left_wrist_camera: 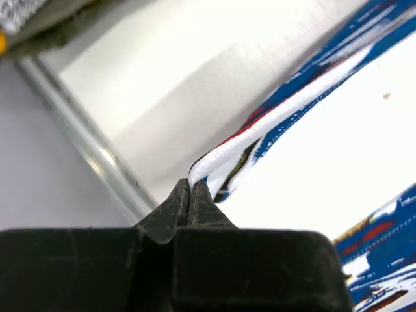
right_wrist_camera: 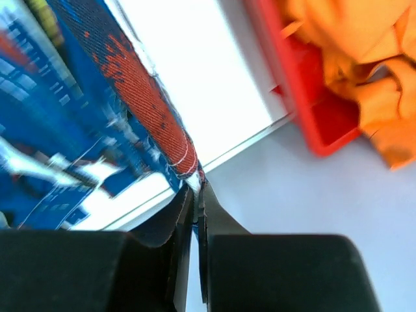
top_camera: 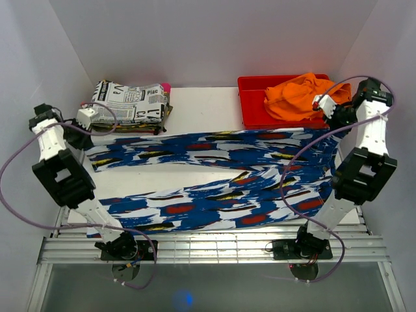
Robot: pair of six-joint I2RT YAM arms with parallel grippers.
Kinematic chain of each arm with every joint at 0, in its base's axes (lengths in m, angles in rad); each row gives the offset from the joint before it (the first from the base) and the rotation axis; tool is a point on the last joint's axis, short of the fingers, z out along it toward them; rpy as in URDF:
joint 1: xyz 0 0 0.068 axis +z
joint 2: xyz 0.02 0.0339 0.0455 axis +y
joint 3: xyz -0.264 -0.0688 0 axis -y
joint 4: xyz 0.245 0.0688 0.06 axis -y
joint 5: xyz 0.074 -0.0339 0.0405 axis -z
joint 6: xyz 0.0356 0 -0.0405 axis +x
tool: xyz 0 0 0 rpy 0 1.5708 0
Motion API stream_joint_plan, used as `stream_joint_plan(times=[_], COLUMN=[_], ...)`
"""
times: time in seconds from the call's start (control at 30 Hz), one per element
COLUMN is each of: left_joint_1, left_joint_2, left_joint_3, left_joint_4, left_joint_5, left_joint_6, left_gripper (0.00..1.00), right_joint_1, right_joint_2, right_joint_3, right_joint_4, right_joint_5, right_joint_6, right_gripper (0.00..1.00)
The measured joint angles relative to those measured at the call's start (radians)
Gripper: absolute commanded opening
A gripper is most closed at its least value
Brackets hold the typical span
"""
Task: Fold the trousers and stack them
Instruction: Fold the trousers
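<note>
Top view: trousers (top_camera: 208, 185) lie spread open on the table (top_camera: 208, 107), legs splayed, not folded or stacked yet; left wrist: left tool (left_wrist_camera: 189, 190) is clamped on the far leg's hem; right wrist: right tool (right_wrist_camera: 197, 190) pinches the waist-end edge.

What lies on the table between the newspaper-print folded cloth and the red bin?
Nothing: in the top view the table is bare white between the newspaper-print cloth and the red bin. The trousers lie nearer, in front of that stretch.
</note>
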Motion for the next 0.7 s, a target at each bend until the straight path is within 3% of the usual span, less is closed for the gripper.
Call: stream_joint_plan(times=[0.2, 0.4, 0.53, 0.7], left_joint_1=[0.152, 0.306, 0.353, 0.35], left_joint_2=[-0.402, -0.568, -0.549, -0.486], left_joint_3=[-0.48, -0.859, -0.961, -0.942], left_joint_4=[0.016, -0.013, -0.012, -0.003], left_joint_5=[-0.013, -0.126, -0.228, -0.257], left_joint_6=[0.203, 0.478, 0.563, 0.515], left_gripper=[0.0, 0.0, 0.0, 0.0], right_joint_1=[-0.094, -0.239, -0.281, -0.274], right_joint_2=[-0.264, -0.46, -0.515, -0.515], right_joint_3=[-0.332, -0.723, -0.911, -1.016], right_joint_4=[0.022, 0.058, 0.097, 0.187], right_joint_5=[0.0, 0.066, 0.126, 0.181], right_joint_6=[-0.149, -0.36, -0.443, -0.459], right_gripper=[0.08, 0.08, 0.08, 0.08])
